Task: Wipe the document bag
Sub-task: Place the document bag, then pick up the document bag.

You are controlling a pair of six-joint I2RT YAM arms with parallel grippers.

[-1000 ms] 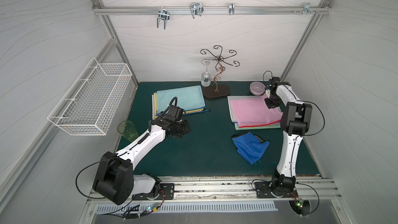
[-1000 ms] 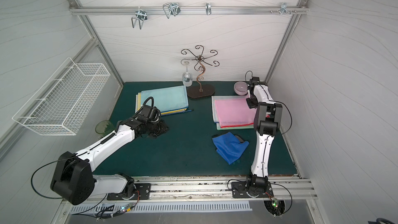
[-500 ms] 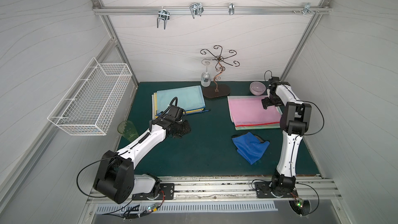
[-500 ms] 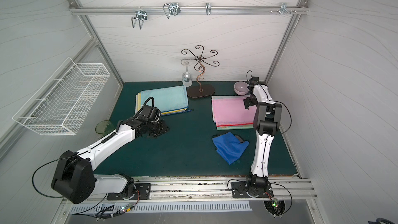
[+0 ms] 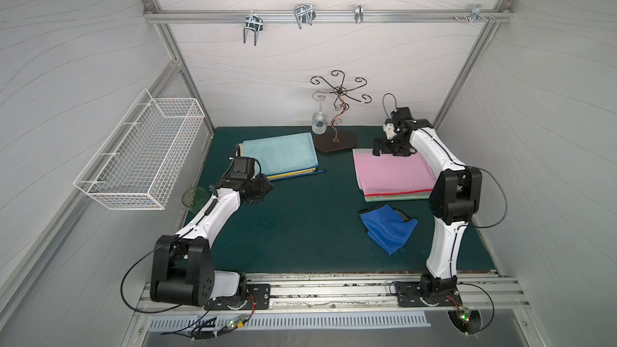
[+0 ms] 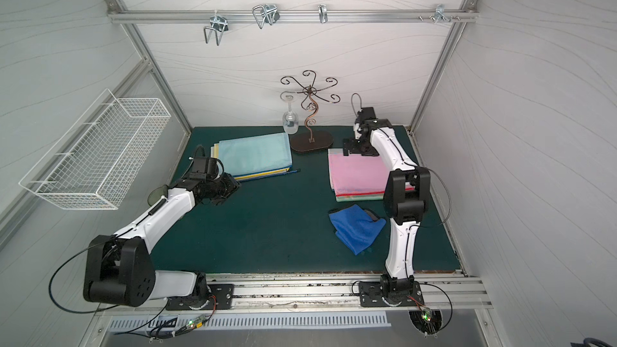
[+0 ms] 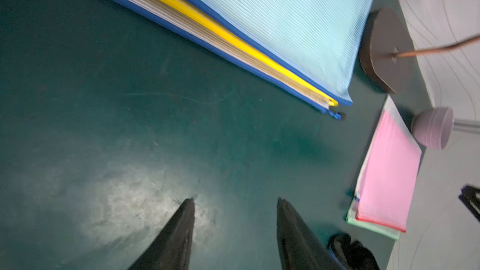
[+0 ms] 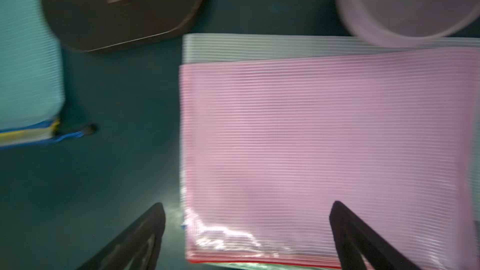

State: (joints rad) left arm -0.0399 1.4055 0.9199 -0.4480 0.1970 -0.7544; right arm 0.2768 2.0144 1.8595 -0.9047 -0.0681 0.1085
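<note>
Two stacks of bags lie on the mat (image 5: 300,228) in both top views. The blue bag (image 5: 278,153) tops the one at 11 o'clock and the pink bag (image 5: 392,175) tops the one at 2 o'clock. The cloth (image 5: 389,228) lies crumpled at 4 o'clock, just in front of the pink stack, and nothing touches it. The right gripper (image 5: 394,151) hovers over the pink bag's far edge, jaws spread wide and empty. The left gripper (image 5: 263,191) moves above the mat by the blue stack's near corner.

Left wrist view: the left gripper (image 7: 235,201) has its jaws about half apart, with only bare mat between them.

Right wrist view, blurred: the right gripper (image 8: 248,203) straddles the pink bag's (image 8: 324,125) side edge and pinches nothing. The bowl (image 8: 402,3) stands just beyond the bag.

Wiping looks unstarted, since no cloth is in hand. The right arm should probably come back to 4 o'clock and pinch the cloth at a raised fold. It can then press flat strokes across the pink bag, stopping short of the bowl. The bags look slippery, so the left gripper pinning one edge would likely stop sliding.
</note>
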